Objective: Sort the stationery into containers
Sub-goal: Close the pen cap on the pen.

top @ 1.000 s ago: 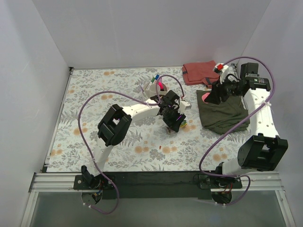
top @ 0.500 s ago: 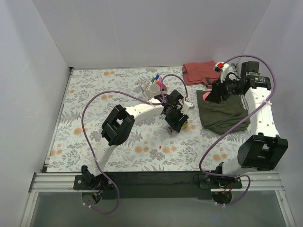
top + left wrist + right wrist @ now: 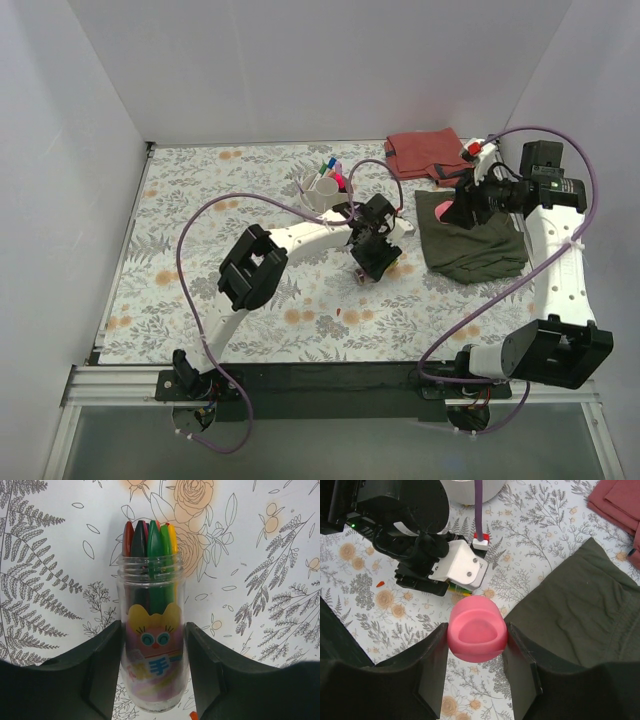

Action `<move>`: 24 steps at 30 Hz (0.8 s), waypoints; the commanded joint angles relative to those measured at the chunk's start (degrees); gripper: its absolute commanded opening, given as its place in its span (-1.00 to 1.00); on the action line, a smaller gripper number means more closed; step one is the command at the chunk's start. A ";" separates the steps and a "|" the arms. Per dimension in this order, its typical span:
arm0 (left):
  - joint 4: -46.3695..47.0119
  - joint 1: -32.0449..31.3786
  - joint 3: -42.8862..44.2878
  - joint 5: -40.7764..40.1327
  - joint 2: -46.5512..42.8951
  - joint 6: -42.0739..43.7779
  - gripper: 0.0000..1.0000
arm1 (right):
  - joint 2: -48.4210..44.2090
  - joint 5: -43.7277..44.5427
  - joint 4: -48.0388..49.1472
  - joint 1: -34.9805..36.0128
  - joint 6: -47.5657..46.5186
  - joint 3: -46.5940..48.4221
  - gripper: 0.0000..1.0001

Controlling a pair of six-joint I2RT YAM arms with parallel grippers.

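A crayon jar (image 3: 152,580) is being flanked by the left pincer (image 3: 152,630) low over the worktop (image 3: 60,555) (clamped or merely touched cannot be told). Farther off, a pink cup (image 3: 477,636) is being gripped by the half-spread right pincer (image 3: 476,630) beside the olive-green cloth (image 3: 580,610), the white bowl (image 3: 320,197) beyond.

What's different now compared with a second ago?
The left gripper turned a little, the crayon jar between its fingers. The right arm's elbow drew back toward its base; the right gripper barely shifted, keeping the pink cup. The bowl stayed put.
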 commanded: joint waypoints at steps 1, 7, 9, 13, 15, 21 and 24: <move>-7.53 -0.14 -9.10 -5.87 5.05 1.15 -1.00 | -2.81 -1.44 -2.66 -1.63 1.34 -1.57 -0.97; 10.12 0.83 -29.13 -3.41 -16.47 0.09 -1.00 | -3.17 -6.26 -5.57 -4.36 2.92 -0.52 -0.97; 17.31 1.10 -34.92 -2.44 -22.18 0.00 -1.00 | -2.20 -8.91 -6.71 -4.71 3.36 -1.21 -0.97; 29.28 1.36 -49.32 -0.94 -36.31 -1.40 -1.00 | -0.79 -19.52 -6.98 -5.06 4.77 -7.88 -0.97; 37.89 1.36 -54.00 -0.76 -39.95 -3.24 -1.00 | 0.26 -21.22 -6.80 -4.98 3.81 -11.31 -0.97; 68.29 2.50 -73.52 -7.08 -51.12 -7.98 -1.00 | 6.40 -23.68 -5.84 -2.53 -1.38 -17.21 -0.97; 84.46 2.77 -80.99 -10.42 -52.97 -9.23 -1.00 | 9.92 -24.38 -4.09 0.46 -1.73 -16.51 -0.97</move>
